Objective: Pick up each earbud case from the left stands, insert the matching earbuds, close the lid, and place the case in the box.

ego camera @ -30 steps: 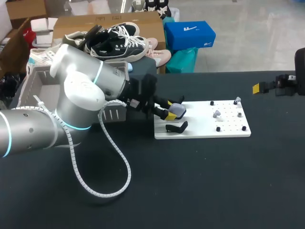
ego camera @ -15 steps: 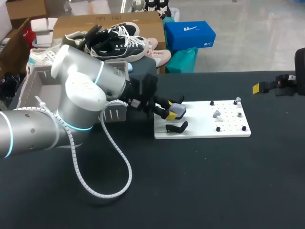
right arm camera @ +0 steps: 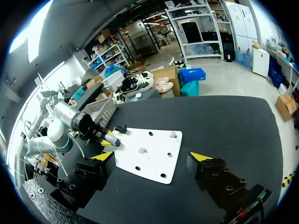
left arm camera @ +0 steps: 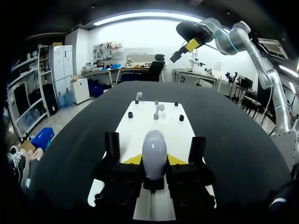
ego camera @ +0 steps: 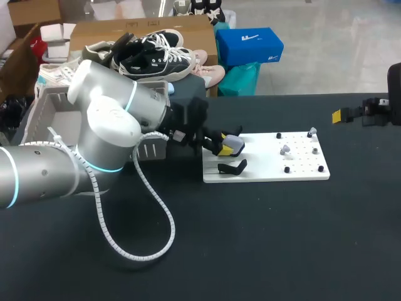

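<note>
My left pincer (left arm camera: pixel 154 163) is pinching the case (left arm camera: pixel 154 147). Its yellow tips press the pale grey shell from both sides, and the rounded top stands up between the fingers. In the head view the case (ego camera: pixel 233 145) sits over the left end of the board (ego camera: pixel 263 162), towards its far corner. The left pincer (ego camera: pixel 222 148) comes in across the board's left edge. I cannot tell whether the case bears on anything beneath it. A black stand (ego camera: pixel 232 167) lies on the same end of the board, just beside the case and closer to the board's front edge.

Ahead of the case the board (left arm camera: pixel 156 126) runs on white and flat. It carries small black pegs (left arm camera: pixel 130 115) and two earbuds (left arm camera: pixel 159 110), one about mid-board and one at the far end. They are well apart from the case.

The counter (ego camera: pixel 263 238) spreads wide and dark in front of the board and past its right end. The box (ego camera: pixel 56 103) stands near the board's left end, behind my left arm.

My right pincer (right arm camera: pixel 152 158) is spread wide. In the head view the right pincer (ego camera: pixel 344 115) hangs well apart from the board's right end. Its wrist view looks across the board (right arm camera: pixel 154 149) to the case (right arm camera: pixel 112 139) at the far end.
</note>
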